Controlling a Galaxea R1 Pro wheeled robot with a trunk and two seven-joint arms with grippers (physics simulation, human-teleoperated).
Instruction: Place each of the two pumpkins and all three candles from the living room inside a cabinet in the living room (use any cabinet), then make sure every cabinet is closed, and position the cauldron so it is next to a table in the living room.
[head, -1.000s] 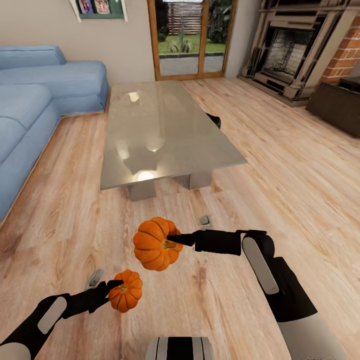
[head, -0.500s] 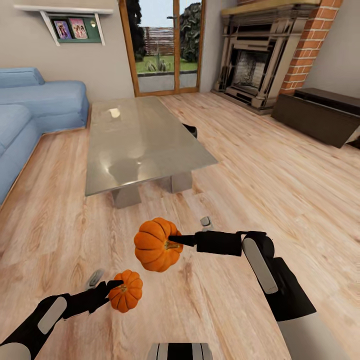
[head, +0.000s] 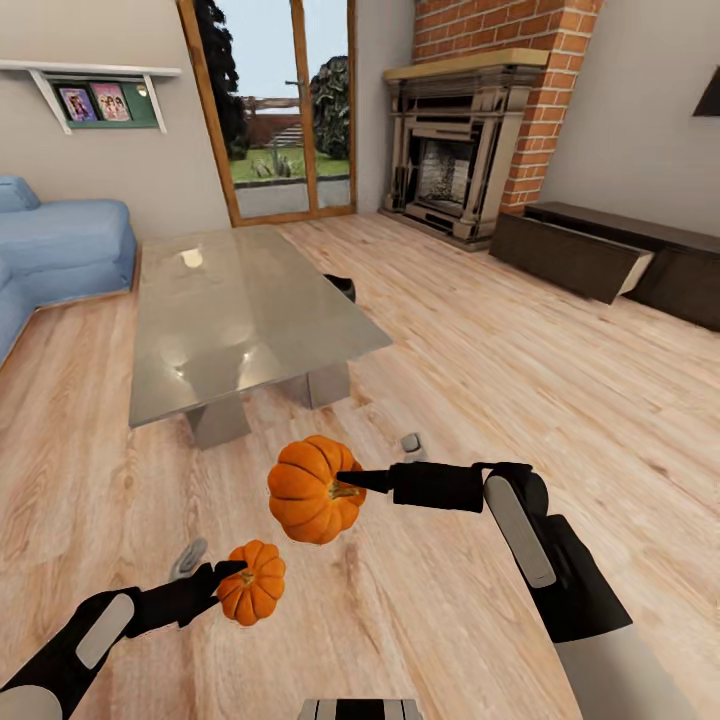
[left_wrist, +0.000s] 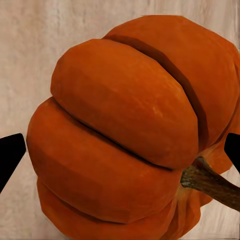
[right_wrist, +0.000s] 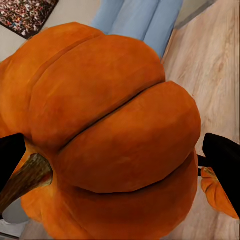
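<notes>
cabinet (head: 600, 262) sits across the room by the far wall with one drawer tipped open, table (head: 240, 320) is ahead of us. we've got the bigger pumpkin (head: 310, 490) pinched in the right gripper (head: 352, 481) and the smaller pumpkin (head: 252, 582) in the left gripper (head: 228, 574). both grips look shallow, so a bumpy drive could shake one loose.

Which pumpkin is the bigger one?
The pumpkin in the right gripper: clearly larger than the small pumpkin held by the left gripper.
</notes>
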